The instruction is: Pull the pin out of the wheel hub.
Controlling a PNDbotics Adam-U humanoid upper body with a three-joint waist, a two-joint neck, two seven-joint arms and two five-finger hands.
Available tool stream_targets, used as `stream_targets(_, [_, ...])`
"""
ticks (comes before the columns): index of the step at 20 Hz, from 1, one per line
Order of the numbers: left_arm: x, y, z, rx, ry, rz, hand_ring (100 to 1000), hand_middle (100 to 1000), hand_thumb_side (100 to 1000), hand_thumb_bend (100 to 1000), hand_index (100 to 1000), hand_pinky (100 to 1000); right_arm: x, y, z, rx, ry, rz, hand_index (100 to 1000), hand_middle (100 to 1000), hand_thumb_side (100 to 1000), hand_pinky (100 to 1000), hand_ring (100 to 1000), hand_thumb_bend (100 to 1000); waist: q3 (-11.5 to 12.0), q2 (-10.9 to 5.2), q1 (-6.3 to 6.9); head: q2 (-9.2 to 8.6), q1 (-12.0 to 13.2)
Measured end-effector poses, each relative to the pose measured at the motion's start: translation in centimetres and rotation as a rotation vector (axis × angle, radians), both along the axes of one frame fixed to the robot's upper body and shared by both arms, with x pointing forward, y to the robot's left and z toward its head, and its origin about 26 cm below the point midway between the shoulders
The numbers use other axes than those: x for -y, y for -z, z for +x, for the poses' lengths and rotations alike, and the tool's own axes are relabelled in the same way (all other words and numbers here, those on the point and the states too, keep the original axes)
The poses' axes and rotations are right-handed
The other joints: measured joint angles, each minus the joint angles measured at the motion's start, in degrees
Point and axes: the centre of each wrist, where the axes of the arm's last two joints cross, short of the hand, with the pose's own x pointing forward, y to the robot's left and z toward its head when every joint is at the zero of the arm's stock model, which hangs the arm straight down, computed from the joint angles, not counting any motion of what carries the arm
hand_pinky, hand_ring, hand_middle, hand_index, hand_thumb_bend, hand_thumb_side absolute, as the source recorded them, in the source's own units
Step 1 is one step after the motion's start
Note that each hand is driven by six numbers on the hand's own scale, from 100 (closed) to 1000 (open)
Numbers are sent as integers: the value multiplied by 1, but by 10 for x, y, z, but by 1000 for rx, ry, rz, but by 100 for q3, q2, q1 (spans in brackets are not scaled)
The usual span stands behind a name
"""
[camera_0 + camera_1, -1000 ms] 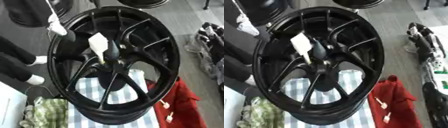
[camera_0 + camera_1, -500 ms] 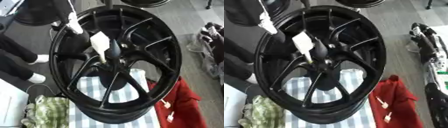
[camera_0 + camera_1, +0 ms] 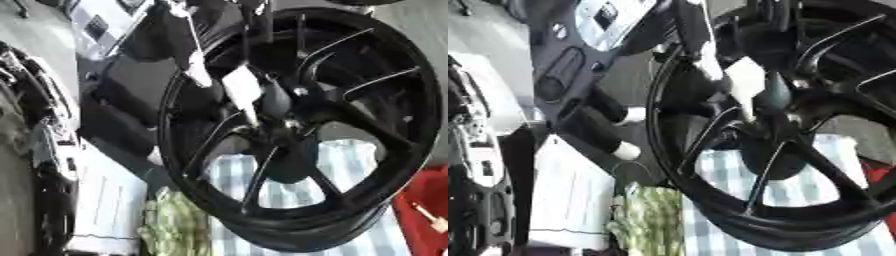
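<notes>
Robot's left hand point(image 3: 198, 73) reaching to a black wheel point(image 3: 416, 107) lying flat, with the pin point(image 3: 245, 92) sitting in the hub point(image 3: 289, 127).

The left hand is showing only as a dark shape with a pale tip, hanging just beside the pin's white tag; whether its fingers are open or closed cannot be told. The right hand is not showing. The pin is sticking out of the hub, at the middle of the spokes. The wheel is lying flat on a checked cloth point(image 3: 354, 167) over the desk, with a green checked cloth point(image 3: 175, 225) lying near. Judging from this, a sideways pull is risking sliding the wheel, gripping only the tag is risking tearing it off, and the hand is risking snagging on a spoke.
</notes>
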Motion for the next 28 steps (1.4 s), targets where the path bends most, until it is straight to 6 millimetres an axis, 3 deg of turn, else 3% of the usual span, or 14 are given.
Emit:
stream_targets(9, [-2,19,22,0,-38,54,804,725,283,712,764,806,0,0,0,2,1,1,796,819,439,915,829,173,-12,0,6,0,88])
stream_targets(28, [-6,32,38,21,-70,64,800,729,298,672,744,799,-1,-2,1,6,0,1,796,819,446,916,830,167,-16,1,-7,0,242])
